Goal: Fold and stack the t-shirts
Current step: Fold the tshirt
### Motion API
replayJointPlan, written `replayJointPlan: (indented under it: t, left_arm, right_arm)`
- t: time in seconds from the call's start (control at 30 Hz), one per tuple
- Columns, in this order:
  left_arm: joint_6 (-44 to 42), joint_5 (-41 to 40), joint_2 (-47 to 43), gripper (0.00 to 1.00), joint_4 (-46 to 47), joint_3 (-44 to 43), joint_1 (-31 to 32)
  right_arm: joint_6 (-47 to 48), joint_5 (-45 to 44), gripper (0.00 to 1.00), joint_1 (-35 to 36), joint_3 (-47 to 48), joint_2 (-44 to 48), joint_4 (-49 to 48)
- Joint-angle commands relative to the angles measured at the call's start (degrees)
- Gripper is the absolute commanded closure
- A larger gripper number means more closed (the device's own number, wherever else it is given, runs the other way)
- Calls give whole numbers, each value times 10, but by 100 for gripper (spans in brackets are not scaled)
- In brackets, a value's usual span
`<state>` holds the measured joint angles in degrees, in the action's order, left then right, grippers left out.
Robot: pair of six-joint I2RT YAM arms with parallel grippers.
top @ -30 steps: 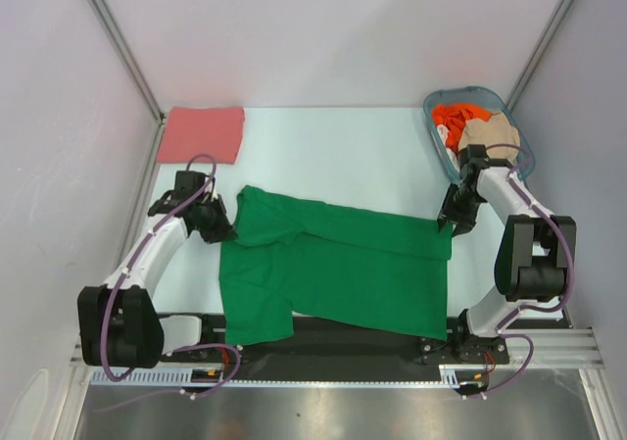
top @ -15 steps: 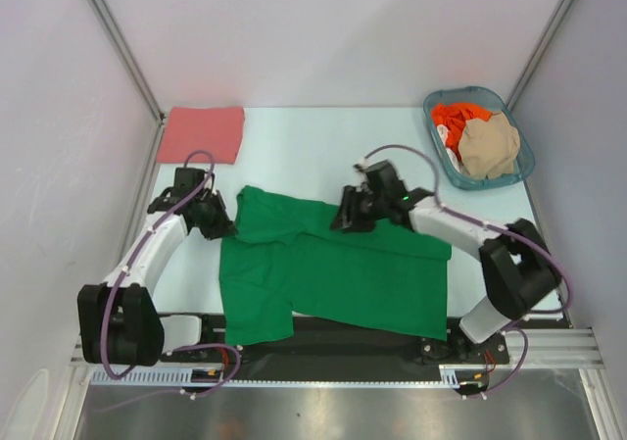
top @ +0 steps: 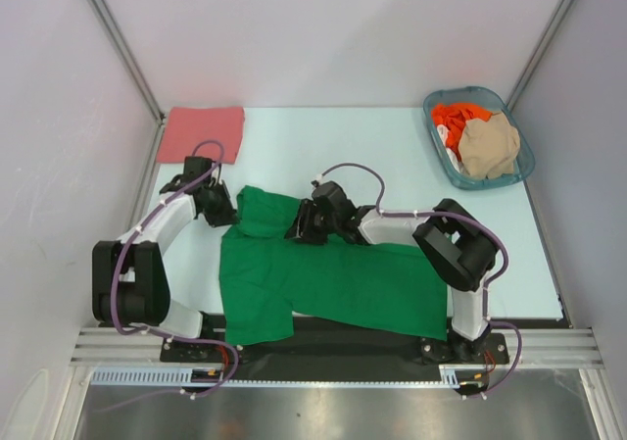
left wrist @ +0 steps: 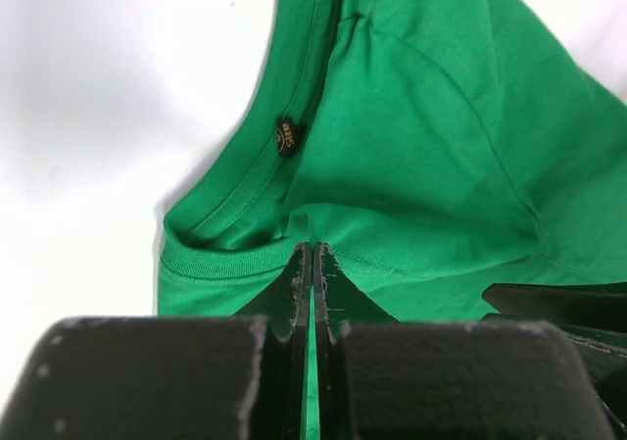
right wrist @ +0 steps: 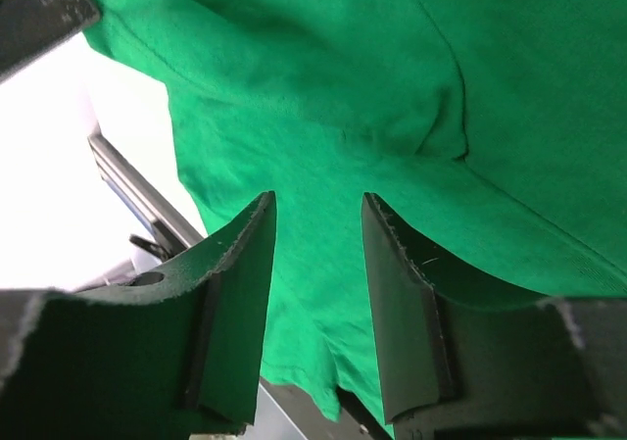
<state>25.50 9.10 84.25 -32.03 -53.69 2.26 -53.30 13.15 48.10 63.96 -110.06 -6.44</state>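
A bright green t-shirt (top: 333,273) lies spread across the near half of the table, with its collar (left wrist: 245,190) at the left. My left gripper (top: 221,212) is shut on the shirt's edge by the collar, and green cloth shows between its closed fingers (left wrist: 312,254). Over the shirt's upper middle my right gripper (top: 300,226) hangs open, its fingers (right wrist: 318,203) apart above the cloth and holding nothing. A salmon-pink t-shirt (top: 202,133) lies folded at the back left. An orange-red t-shirt (top: 450,120) and a beige t-shirt (top: 490,144) sit crumpled in the basket.
The blue-grey plastic basket (top: 468,179) stands at the back right corner. Metal frame posts rise at both back corners. The green shirt's sleeve and side hang over the black rail (top: 323,337) at the table's near edge.
My right arm has swung from beside the basket leftward across the green shirt to just right of the collar. The left gripper has shifted slightly toward the back, still shut on the shirt.
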Motion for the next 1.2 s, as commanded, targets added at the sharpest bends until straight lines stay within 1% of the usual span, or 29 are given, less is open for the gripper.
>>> replayJointPlan:
  t: [0.0,0.13,0.17,0.2,0.3,0.37,0.43,0.6,0.77,0.8,0.87,0.93,0.97,1.03,1.07,1.1,1.17]
  left_arm:
    - [-12,-6,-13,100,25,1,-4]
    - [-9,4,-18,100,27,5,-4]
    - [-9,6,-20,100,28,8,-4]
    - [-11,7,-21,100,28,9,-4]
    - [-12,11,-20,100,28,9,-4]
    - [-12,11,-22,100,28,10,-4]
    - [-11,13,-22,100,28,10,-4]
    - [-11,17,-20,100,29,8,-4]
    - [-12,18,-20,100,29,7,-4]
    - [-12,17,-21,100,28,8,-4]
    - [-12,15,-22,100,27,8,-4]
    - [-14,15,-22,100,25,8,-4]
    - [-15,14,-23,100,25,9,-4]
    - [-15,12,-25,100,23,9,-4]
    - [-14,13,-27,100,22,9,-4]
    - [-14,13,-30,100,22,9,-4]
    - [-11,9,-36,100,15,7,-4]
  right_arm:
    - [-32,-42,55,11,20,-14,-36]
    - [-41,-59,61,15,25,-26,-34]
    - [-44,-74,62,15,31,-31,-19]
    - [-45,-76,63,15,38,-32,-3]
    - [-47,-81,63,16,48,-40,-4]
    - [-46,-98,63,19,62,-48,27]
    - [-45,-108,62,22,70,-58,27]
    - [-55,-116,67,27,83,-68,79]
    - [-41,-123,66,33,95,-70,103]
    - [-39,-121,68,33,100,-74,108]
    - [-34,-119,77,33,117,-86,124]
    - [-23,-128,78,35,126,-90,135]
    - [-20,-130,85,35,130,-91,144]
    - [-14,-131,93,35,140,-91,154]
    - [-2,-131,100,35,143,-88,162]
    - [3,-147,100,35,153,-86,168]
    - [17,-152,100,34,158,-77,187]
